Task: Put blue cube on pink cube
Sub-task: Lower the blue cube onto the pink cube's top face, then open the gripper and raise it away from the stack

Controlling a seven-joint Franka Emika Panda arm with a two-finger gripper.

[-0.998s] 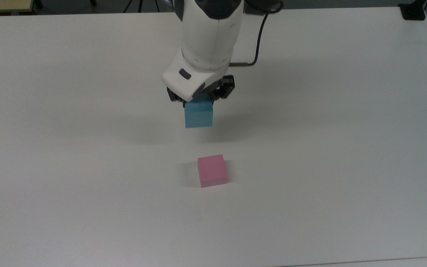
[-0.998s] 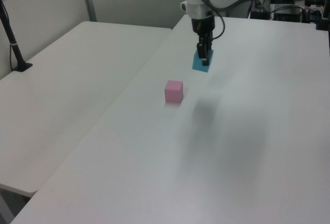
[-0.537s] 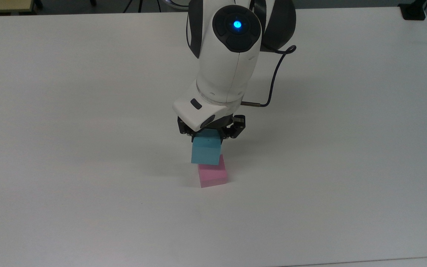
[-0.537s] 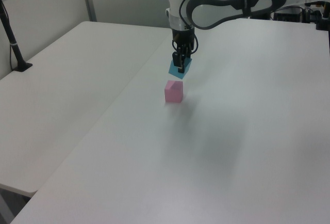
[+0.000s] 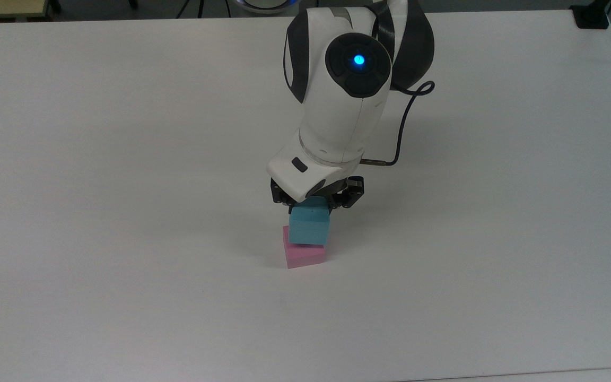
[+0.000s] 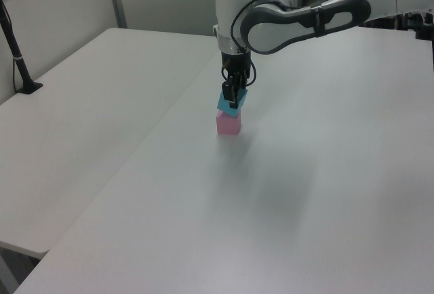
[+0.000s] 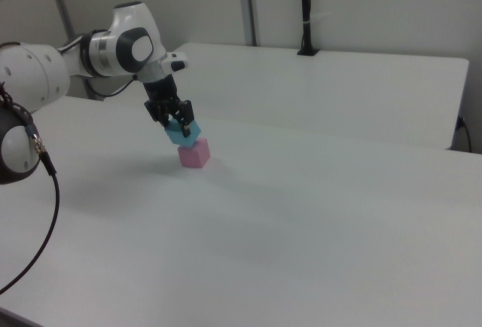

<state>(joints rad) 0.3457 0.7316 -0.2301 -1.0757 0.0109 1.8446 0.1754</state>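
The gripper, clamped shut on the blue cube, hangs just above the pink cube, offset toward 12 o'clock in the top view.

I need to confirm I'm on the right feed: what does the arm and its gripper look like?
The arm is glossy white with dark grey joint sections, and a round dark cap carries a glowing blue light. A thin black cable loops along its side to a small plug. The gripper has a white housing with black jaws.
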